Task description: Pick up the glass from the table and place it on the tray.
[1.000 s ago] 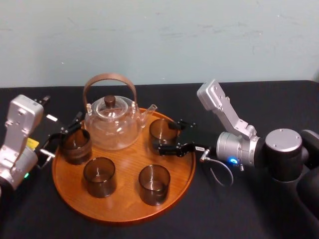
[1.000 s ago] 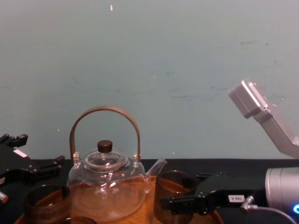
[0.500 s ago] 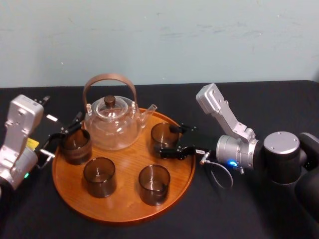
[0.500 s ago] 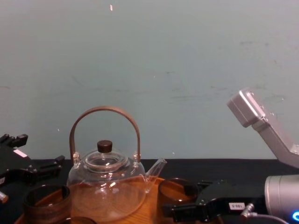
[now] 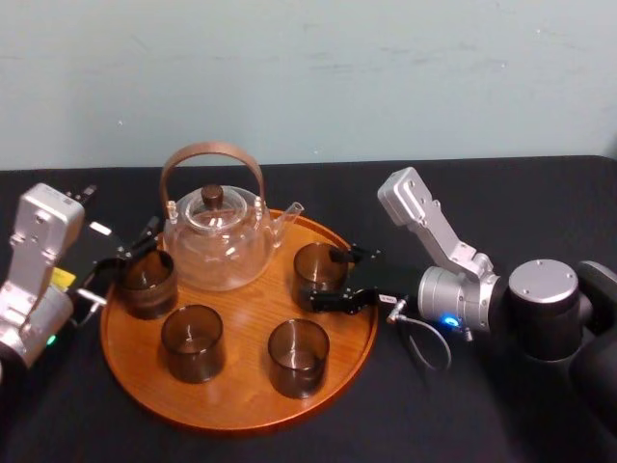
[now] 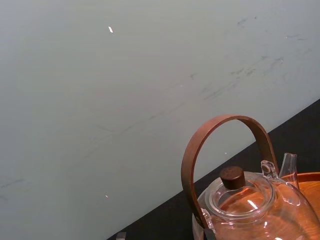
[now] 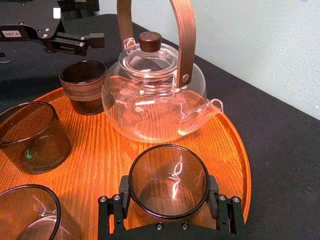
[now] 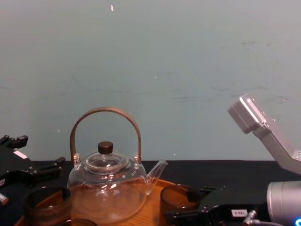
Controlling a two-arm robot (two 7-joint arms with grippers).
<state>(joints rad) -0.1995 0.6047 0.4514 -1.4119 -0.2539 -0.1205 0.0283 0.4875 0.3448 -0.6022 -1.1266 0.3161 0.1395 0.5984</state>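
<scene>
The right gripper point(image 5: 319, 274) is clamped on the glass point(image 5: 316, 260) at the tray's point(image 5: 231, 410) two o'clock, just beside the teapot's point(image 5: 214, 246) spout. The left gripper point(image 5: 120, 262), jaws spread, sits at nine o'clock.

A small white label point(image 7: 11, 34) at the upper left of the right wrist view, on a black finger of the left gripper point(image 7: 98, 21), read roughly "197-4". A second label point(image 8: 233, 213), at the chest view's lower right on the right gripper point(image 8: 183, 204), carried digits too small to read.
</scene>
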